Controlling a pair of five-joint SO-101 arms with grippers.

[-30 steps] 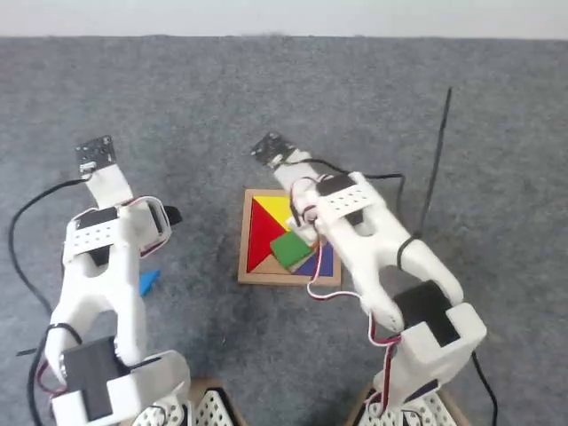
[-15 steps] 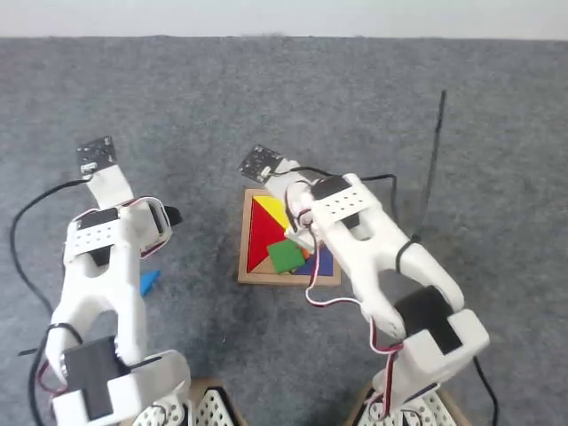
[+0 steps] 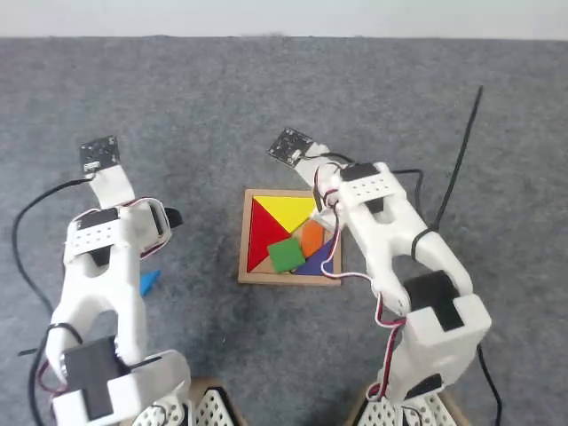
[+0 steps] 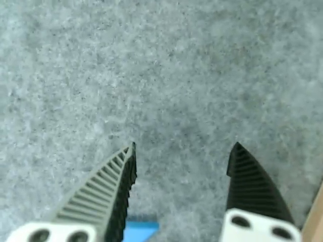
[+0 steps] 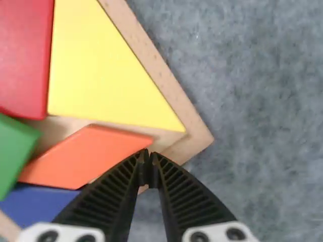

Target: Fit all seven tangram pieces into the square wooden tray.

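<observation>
Right arm (image 3: 382, 222) swung aside, uncovering the orange piece (image 3: 311, 237).

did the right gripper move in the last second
Yes. In the high view the right gripper shifted rightward across the tray, from over its middle to its right edge, uncovering the orange piece.

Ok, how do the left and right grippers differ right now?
The left gripper has its jaws open; the right gripper has them shut. The left hangs over bare carpet near the blue piece; the right sits at the tray rim by the orange piece. Both hold nothing.
</observation>
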